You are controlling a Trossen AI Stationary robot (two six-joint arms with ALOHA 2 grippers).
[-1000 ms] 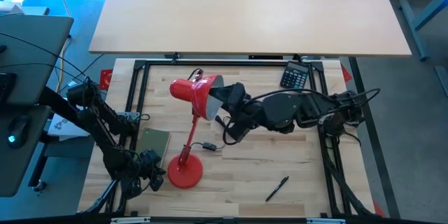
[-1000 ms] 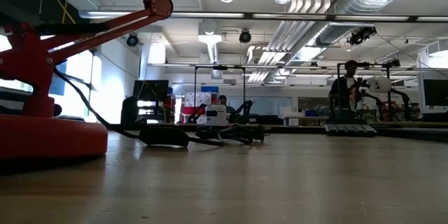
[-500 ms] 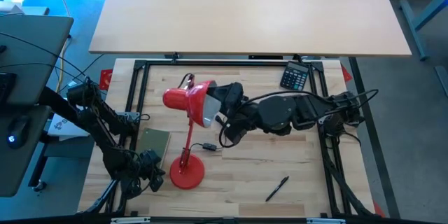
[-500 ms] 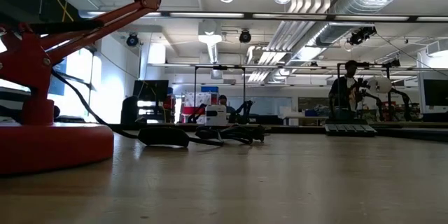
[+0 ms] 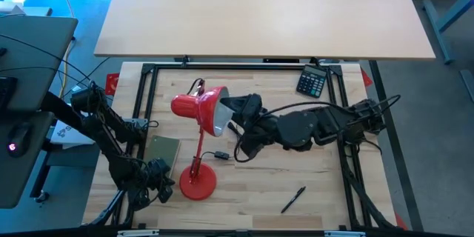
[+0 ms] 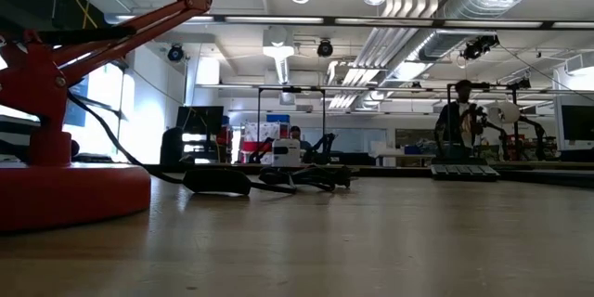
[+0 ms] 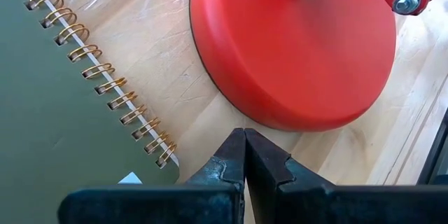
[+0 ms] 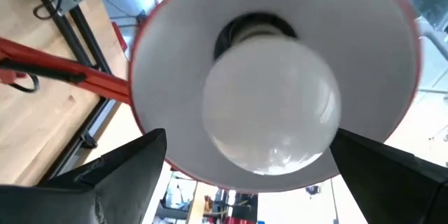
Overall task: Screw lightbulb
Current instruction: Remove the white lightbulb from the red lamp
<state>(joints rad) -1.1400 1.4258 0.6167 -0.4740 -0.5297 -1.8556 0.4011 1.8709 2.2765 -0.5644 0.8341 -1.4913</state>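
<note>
A red desk lamp stands on its round base (image 5: 198, 184) at the near left, with its shade (image 5: 198, 104) raised and opening toward the table's right. The white lightbulb (image 8: 269, 101) sits with its narrow end in the socket inside the shade. My right gripper (image 5: 232, 111) is level in front of the shade's mouth and open. Its fingers (image 8: 126, 171) stand on either side of the lightbulb, apart from it. My left gripper (image 7: 243, 140) is shut and slants down right at the base's rim (image 7: 241, 119). My left gripper's shut fingertips (image 7: 234, 147) stand right at the near rim of the lamp's base, slanting down at it. I cannot tell whether they touch it.
A green spiral notebook (image 5: 163, 150) lies beside the lamp's base. The lamp's black cord with its switch (image 5: 220, 155) lies mid-table. A black pen (image 5: 292, 200) lies near the front edge and a calculator (image 5: 312, 81) at the far right. A black frame (image 5: 344, 155) borders the table.
The lamp's shade has swung a little toward the table's left and turned, and more of its white inside shows. In the low view the lamp's arm and base have shifted slightly. My right gripper stays close in front of the shade.
</note>
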